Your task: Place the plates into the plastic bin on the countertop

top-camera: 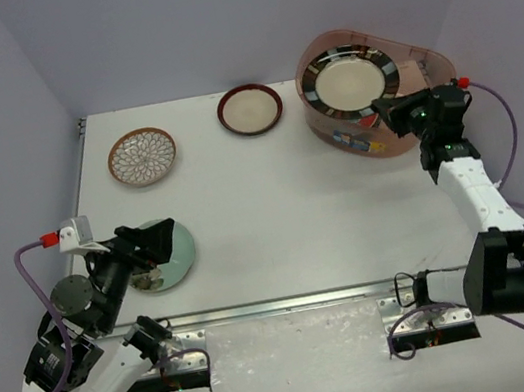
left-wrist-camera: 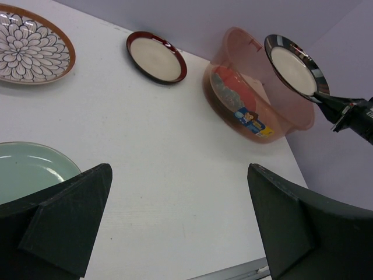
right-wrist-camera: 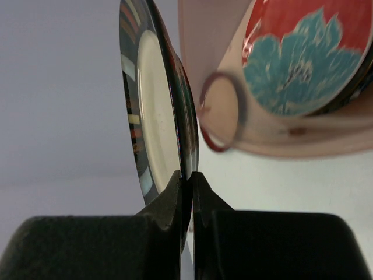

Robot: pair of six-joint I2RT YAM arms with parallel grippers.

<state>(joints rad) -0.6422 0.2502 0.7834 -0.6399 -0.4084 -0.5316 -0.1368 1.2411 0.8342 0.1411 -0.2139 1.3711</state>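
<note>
My right gripper (top-camera: pixel 389 109) is shut on the rim of the black-striped cream plate (top-camera: pixel 355 82) and holds it above the pinkish plastic bin (top-camera: pixel 408 135); the wrist view shows the plate (right-wrist-camera: pixel 152 111) edge-on between the fingers. The red-blue flower plate (right-wrist-camera: pixel 303 52) lies in the bin (right-wrist-camera: pixel 280 143). My left gripper (top-camera: pixel 154 243) is open over the mint green plate (top-camera: pixel 173 254), touching nothing. The brown-white floral plate (top-camera: pixel 142 156) and the dark-red rimmed cream plate (top-camera: pixel 249 109) lie on the countertop (top-camera: pixel 285 212) at the back.
The bin's blue and yellow label (left-wrist-camera: pixel 252 121) faces the left arm. Purple walls close in the table at the back and both sides. A metal rail (top-camera: pixel 291 303) runs along the near edge.
</note>
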